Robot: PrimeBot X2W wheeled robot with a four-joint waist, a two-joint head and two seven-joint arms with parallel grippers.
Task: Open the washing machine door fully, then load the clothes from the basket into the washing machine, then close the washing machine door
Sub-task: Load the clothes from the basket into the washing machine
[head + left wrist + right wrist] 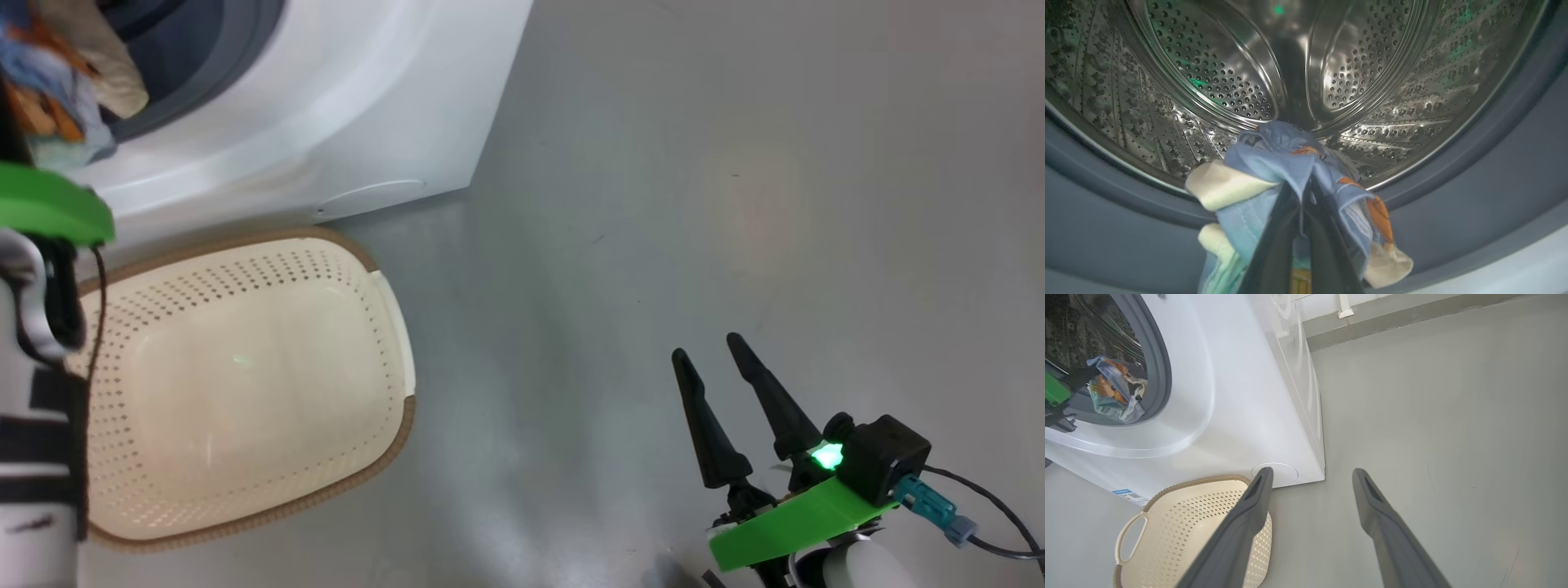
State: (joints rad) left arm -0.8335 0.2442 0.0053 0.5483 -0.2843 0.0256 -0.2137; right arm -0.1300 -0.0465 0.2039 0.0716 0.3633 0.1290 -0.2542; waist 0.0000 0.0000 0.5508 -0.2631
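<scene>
A smooth grey floor (735, 204) runs past the white washing machine (326, 106), which fills the upper left of the head view. The cream basket (245, 278) stands just in front of the machine, at lower left, and no fabric is visible in it.

The clothes (1290, 163), light blue with orange print and pale pieces, are bunched at the mouth of the machine. In the left wrist view they sit at centre frame, draped around the left gripper (1304, 190), whose dark fingers are pressed together and pinch the fabric. The perforated steel drum (1216, 81) lies straight ahead of those fingertips, along their own line. The grey gasket (1494, 163) curves below and to the sides, so the bundle appears to be at the lip rather than deep inside.

The right gripper (709, 347) hangs at lower right of the head view with its fingers spread and nothing between them, well apart from the opening. The left arm is plainly the nearer one. The coming move probably calls for a push forward into the drum before letting go.
</scene>
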